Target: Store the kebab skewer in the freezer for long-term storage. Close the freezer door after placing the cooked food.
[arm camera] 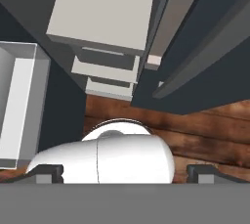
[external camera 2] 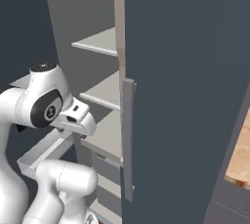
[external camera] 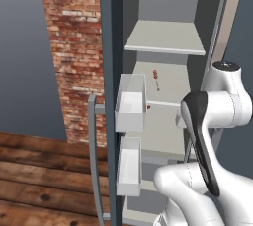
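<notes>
The kebab skewer [external camera: 156, 78] already lay on a white shelf [external camera: 165, 79] in the middle of the left base view, inside the freezer [external camera: 168, 37], the gripper [arm camera: 125, 171] stood wide open and empty, and the freezer door [external camera: 109, 96] remained to be closed.

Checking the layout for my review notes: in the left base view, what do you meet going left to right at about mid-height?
Brick wall → freezer door's bar handle → white door bins → kebab skewer on a freezer shelf → robot arm.
</notes>
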Robot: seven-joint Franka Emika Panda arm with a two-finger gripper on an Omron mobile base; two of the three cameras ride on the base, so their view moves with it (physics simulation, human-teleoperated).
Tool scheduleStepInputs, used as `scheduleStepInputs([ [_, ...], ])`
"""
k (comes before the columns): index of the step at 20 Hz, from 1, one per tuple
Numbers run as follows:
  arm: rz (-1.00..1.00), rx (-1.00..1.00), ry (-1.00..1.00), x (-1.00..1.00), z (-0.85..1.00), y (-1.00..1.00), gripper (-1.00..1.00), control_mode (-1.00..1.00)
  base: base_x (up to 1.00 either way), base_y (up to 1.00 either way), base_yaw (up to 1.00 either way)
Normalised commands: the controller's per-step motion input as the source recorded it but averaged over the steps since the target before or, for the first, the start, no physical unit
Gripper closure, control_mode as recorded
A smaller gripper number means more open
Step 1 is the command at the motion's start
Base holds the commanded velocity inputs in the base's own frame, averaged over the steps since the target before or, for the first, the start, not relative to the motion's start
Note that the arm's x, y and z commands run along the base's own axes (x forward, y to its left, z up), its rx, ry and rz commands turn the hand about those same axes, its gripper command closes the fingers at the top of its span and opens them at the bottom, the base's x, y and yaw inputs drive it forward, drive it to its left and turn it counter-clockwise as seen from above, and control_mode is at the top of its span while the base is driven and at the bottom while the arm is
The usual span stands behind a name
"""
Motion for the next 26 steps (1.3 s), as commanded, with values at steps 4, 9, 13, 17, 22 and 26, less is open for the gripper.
scheduleStepInputs([
  [4,0.09,0.0,0.09,-0.19,-0.24,0.0,-1.0,-1.0,0.0,0.0,0.0],
  [9,0.09,0.0,0.13,-0.15,-0.19,0.0,-1.0,-1.0,0.0,0.0,0.0],
  [13,0.09,0.01,0.13,-0.03,-0.29,-0.02,-1.0,-1.0,0.0,0.0,0.0],
  [17,0.09,0.07,0.02,-0.03,-0.13,-0.07,-1.0,-1.0,0.0,0.0,0.0],
  [22,0.0,0.0,0.0,0.0,0.0,0.0,-1.0,-1.0,0.0,0.0,0.0],
  [26,0.0,0.0,0.0,0.0,0.0,0.0,-1.0,-1.0,0.0,0.0,0.0],
])
